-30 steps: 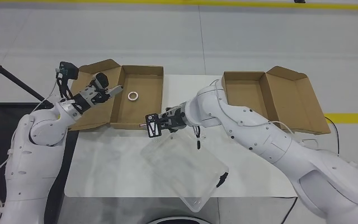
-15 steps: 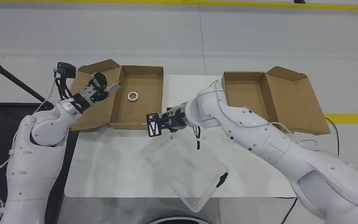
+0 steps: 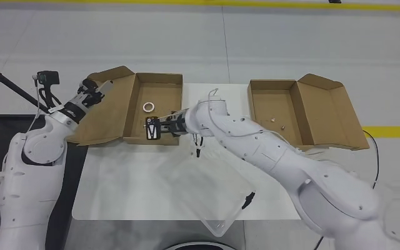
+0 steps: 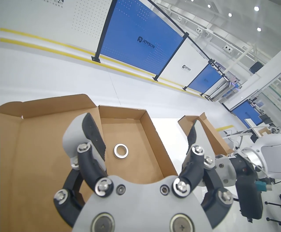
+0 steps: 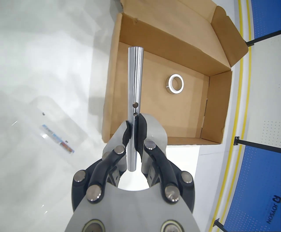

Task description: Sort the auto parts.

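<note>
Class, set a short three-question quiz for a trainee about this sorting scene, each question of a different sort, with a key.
1. True or false: the right hand is shut on a metal rod.
2. Fill in: the left hand is ____ (open or shut).
3. Pick one: the box nearer the left hand holds A a ring, B a spring, C nothing.
Key: 1 true. 2 open. 3 A.

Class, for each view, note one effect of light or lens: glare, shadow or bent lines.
Top view: the clear plastic bag shows sheen on the white table. Left wrist view: the blue wall panels bow, and ceiling lamps flare. Right wrist view: the polished metal rod carries bright streaks; the brown cardboard box shades the table beside it.
</note>
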`<state>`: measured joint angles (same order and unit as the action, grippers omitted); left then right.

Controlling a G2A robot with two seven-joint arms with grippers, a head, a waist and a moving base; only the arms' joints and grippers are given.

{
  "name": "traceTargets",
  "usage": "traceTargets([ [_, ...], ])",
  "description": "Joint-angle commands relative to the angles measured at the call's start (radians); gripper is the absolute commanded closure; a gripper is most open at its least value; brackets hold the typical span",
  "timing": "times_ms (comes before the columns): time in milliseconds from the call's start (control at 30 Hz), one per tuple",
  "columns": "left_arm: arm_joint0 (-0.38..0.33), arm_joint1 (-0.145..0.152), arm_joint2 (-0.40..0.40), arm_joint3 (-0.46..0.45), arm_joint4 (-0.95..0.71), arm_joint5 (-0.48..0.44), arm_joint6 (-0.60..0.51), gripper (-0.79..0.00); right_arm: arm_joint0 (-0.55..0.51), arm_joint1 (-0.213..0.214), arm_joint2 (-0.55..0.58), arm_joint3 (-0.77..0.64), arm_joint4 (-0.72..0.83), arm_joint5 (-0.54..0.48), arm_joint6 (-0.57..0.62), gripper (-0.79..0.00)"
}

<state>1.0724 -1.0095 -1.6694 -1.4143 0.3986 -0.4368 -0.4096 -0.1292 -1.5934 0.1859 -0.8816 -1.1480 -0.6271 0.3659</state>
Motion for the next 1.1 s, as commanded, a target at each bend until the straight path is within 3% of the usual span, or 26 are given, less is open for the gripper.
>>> traceTargets([
  [0,0.010,0.001,-0.004,-0.010,0.003,0.007,0.004,-0.785,0.008,-0.043,-0.005,0.069,-0.011,0.027,-0.013,0.000],
  [333,0.038,0.003,-0.026,-0.031,-0.006,0.041,0.042,-0.785,0.011,-0.224,-0.016,0.363,-0.032,-0.005,-0.130,0.000],
  [667,0.032,0.005,-0.016,-0.025,-0.007,0.035,0.038,-0.785,-0.003,-0.332,-0.016,0.524,-0.105,-0.011,-0.215,0.000],
  [700,0.032,0.005,-0.016,-0.025,-0.005,0.033,0.038,-0.785,-0.002,-0.340,-0.015,0.537,-0.107,-0.015,-0.219,-0.065],
  [767,0.032,0.006,-0.018,-0.024,-0.006,0.030,0.036,-0.785,0.000,-0.353,-0.013,0.560,-0.111,-0.024,-0.227,-0.326],
  [933,0.038,0.008,-0.022,-0.025,-0.012,0.025,0.034,-0.785,0.007,-0.379,-0.010,0.602,-0.123,-0.040,-0.241,-0.459],
  [1067,0.043,0.010,-0.028,-0.028,-0.017,0.021,0.033,-0.785,0.018,-0.393,-0.003,0.626,-0.132,-0.027,-0.246,-0.449],
])
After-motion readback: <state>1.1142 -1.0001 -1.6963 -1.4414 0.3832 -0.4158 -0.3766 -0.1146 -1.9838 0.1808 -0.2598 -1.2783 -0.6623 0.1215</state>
